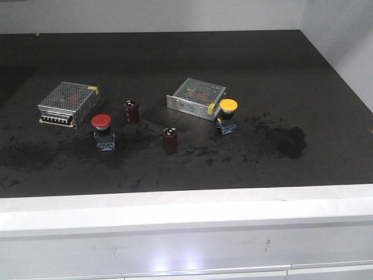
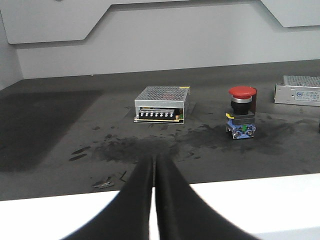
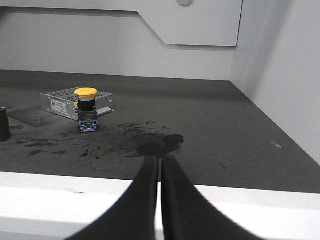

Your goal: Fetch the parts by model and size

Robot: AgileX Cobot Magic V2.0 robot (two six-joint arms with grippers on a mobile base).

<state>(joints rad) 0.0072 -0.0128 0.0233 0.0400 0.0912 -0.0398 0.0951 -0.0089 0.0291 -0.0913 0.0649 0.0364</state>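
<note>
Two push-button parts stand upright on the black table top. The red-capped part (image 1: 102,132) (image 2: 242,111) is left of centre; the yellow-capped part (image 1: 227,115) (image 3: 86,110) is right of centre, just in front of a silver box. My left gripper (image 2: 154,159) is shut with nothing in it, well above table height and not yet over the table's near edge, short of the red part and to its left. My right gripper (image 3: 160,159) is shut and empty too, near the front edge, well right of the yellow part. Neither gripper shows in the front view.
Two silver perforated-metal boxes (image 1: 69,103) (image 1: 196,97) lie behind the parts. Two dark brown cylinders (image 1: 132,111) (image 1: 170,140) stand between them. A white ledge (image 1: 186,207) runs along the front. Grey walls close the back and the right side (image 3: 280,75).
</note>
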